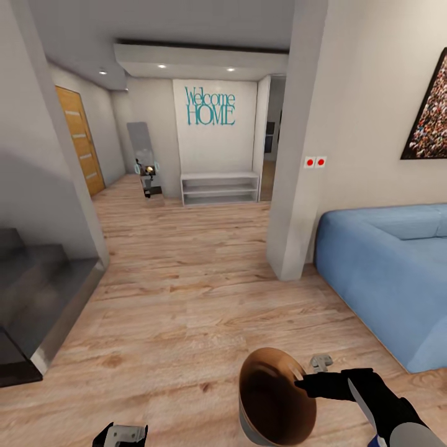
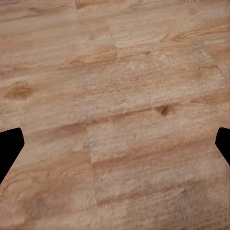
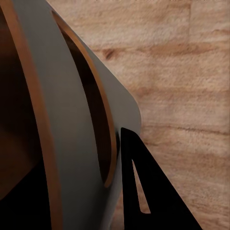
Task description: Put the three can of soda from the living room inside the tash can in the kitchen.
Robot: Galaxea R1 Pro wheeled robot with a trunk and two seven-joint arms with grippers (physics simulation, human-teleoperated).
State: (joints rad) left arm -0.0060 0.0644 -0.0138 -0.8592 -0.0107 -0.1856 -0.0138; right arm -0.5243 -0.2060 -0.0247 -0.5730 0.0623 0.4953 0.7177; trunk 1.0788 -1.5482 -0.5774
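From the head view, the tash can [image 1: 276,400] hangs off the floor [image 1: 186,292] at the near edge of the scene, well on the near side of the blue sofa [image 1: 388,273]. It is tipped: its long axis leans, open mouth up and back towards the head camera, tan-brown inside showing, grey base down and away. The right tool [image 1: 305,383] is clenched on the rim on the sofa side, one black finger across the lip, so the bin hangs beside and below the tool. The left tool [image 1: 121,434] just peeks in low, well to the far side of the bin from the sofa; from here I cannot tell its grip. Far beyond the sofa, a white shelf [image 1: 220,188] sits under a "Welcome HOME" sign [image 1: 210,106].

Left wrist view: the left tool [image 2: 115,143] is released, black fingertips [image 2: 9,146] wide apart, bare plank floor [image 2: 115,96] between them.

Right wrist view: the tash can [image 3: 62,120] looms close, its grey wall and brown rim running lengthwise along the finger [image 3: 153,191], which presses against the outer wall near the lip, planks [image 3: 187,72] beyond.
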